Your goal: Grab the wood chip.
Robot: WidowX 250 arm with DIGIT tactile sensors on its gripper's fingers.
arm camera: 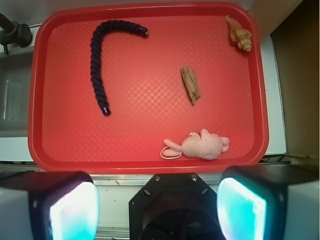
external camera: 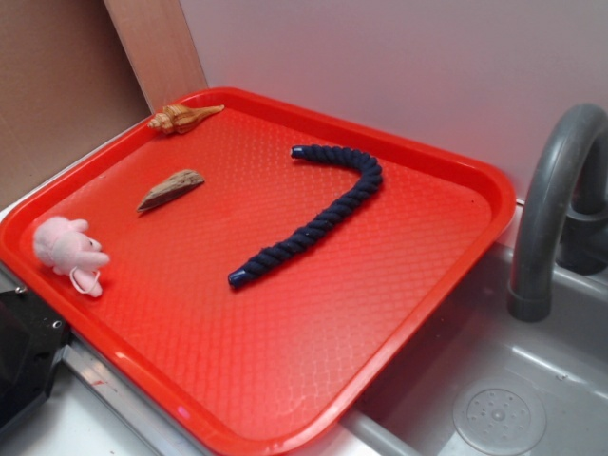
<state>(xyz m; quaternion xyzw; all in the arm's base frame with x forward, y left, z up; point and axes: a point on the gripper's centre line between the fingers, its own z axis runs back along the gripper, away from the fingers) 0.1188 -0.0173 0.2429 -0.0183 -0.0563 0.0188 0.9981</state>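
Red plastic fills most of what we see: a tray [external camera: 446, 161] with a raised rim and a fine diamond-textured floor, resting on a pale grey counter [arm camera: 280, 90]. Beside it in the exterior view is a grey sink basin [external camera: 494, 380] with a perforated round drain [external camera: 499, 416], and a curved grey faucet [external camera: 556, 190] rises just past the tray's edge. Behind the tray stands a plain white wall [external camera: 380, 57], and at the far corner a tan wooden board [external camera: 157, 43] leans against a brown panel [external camera: 52, 85].

We find the wood chip [external camera: 171, 189] lying flat on the tray floor, a brown wedge with its pointed end toward the pink plush toy [external camera: 68, 249], which sits at the tray's rim. An orange-tan spiral seashell [external camera: 180, 118] lies in the far corner, well apart from the chip. A dark blue rope [external camera: 318, 214], bent like a hook, lies across the tray's middle, also apart from the chip.

From the wrist view we see our gripper [arm camera: 160, 210] held off the tray's near edge, above the counter, its jaws spread wide with nothing between them. Its pads [arm camera: 75, 210] glow a pale cyan. The chip lies ahead of it, beyond the plush toy, touching neither.
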